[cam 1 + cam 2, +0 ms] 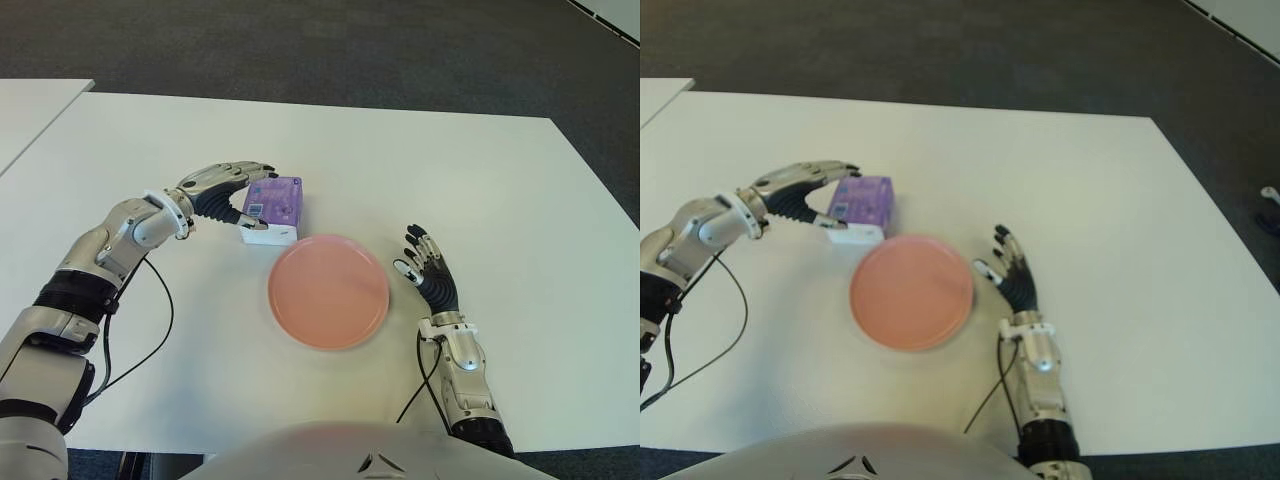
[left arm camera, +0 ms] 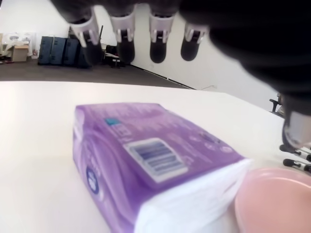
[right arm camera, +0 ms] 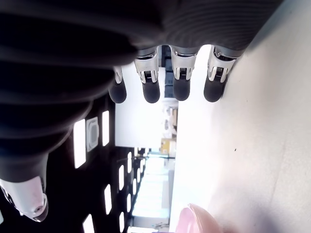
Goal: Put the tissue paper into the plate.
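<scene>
A purple tissue pack with a white end lies flat on the white table, just beyond the far left rim of the pink plate. My left hand is at the pack's left side, its fingers arched over the top and the thumb by the white end. The left wrist view shows the pack under the spread fingers with a gap between them, so the hand is open and holds nothing. My right hand shows open to the right of the plate, fingers straight.
The plate has nothing in it. A second white table shows at the far left. Dark carpet runs beyond the table's far edge. A black cable hangs from my left forearm over the table.
</scene>
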`<state>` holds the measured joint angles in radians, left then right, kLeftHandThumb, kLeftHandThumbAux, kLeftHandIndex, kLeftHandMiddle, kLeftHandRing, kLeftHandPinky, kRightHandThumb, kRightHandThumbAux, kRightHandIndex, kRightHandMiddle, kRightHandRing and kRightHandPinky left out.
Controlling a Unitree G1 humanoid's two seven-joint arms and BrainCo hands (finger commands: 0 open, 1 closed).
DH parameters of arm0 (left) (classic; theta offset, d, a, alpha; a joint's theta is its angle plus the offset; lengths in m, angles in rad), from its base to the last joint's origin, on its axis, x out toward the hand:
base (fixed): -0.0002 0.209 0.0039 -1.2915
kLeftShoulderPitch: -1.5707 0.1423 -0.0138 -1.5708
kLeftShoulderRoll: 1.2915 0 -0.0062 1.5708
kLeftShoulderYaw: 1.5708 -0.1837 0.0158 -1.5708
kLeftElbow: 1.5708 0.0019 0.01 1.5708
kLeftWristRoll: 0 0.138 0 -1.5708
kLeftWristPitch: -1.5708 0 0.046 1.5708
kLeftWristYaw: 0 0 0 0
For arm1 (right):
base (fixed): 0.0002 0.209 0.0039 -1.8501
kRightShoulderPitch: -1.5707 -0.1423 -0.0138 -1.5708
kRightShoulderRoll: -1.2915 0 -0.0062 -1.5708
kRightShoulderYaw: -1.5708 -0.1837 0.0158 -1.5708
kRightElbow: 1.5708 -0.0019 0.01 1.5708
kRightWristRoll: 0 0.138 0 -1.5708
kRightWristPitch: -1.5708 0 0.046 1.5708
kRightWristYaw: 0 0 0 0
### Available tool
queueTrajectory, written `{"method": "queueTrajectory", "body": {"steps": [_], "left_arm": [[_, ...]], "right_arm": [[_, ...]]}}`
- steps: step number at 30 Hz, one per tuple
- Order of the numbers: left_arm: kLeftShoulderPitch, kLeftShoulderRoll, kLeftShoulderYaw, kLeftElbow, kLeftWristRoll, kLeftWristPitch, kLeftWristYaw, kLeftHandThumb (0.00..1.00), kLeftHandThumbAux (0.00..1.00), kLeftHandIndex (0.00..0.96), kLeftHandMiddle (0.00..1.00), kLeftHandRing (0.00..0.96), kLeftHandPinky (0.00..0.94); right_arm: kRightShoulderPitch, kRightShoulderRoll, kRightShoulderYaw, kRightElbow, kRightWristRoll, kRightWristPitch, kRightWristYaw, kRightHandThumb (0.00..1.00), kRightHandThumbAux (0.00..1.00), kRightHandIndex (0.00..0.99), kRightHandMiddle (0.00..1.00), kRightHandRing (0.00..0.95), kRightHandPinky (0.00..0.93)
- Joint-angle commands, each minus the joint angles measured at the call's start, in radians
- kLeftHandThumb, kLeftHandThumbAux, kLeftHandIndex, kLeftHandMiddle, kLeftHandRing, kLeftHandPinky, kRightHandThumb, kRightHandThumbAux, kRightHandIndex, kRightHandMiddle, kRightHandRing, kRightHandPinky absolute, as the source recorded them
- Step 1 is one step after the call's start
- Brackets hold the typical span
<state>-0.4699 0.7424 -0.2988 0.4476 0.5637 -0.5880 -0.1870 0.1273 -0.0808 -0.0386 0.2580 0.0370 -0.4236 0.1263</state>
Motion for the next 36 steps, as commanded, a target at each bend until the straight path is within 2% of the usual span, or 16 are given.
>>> {"method": "queueTrajectory", "body": {"steps": [1,16,36], "left_arm": [[0.000,-0.020,-0.046,0.059,0.088,-0.010,0.044,0.005,0.403,0.000,0.000,0.000,0.000],[-0.085,-0.044,-0.170,0.199,0.316,-0.010,0.216,0.000,0.359,0.000,0.000,0.000,0.000],[-0.143,-0.071,-0.291,0.304,0.419,0.021,0.364,0.000,0.351,0.000,0.000,0.000,0.000]], "right_arm": [[0.027,0.004,0.007,0.042,-0.010,0.025,-0.003,0.027,0.602,0.000,0.019,0.000,0.000],[0.030,0.001,0.011,0.036,-0.004,0.040,0.008,0.008,0.589,0.000,0.012,0.000,0.000],[0.037,0.000,0.012,0.033,0.008,0.042,0.013,0.006,0.582,0.000,0.017,0.000,0.000]]}}
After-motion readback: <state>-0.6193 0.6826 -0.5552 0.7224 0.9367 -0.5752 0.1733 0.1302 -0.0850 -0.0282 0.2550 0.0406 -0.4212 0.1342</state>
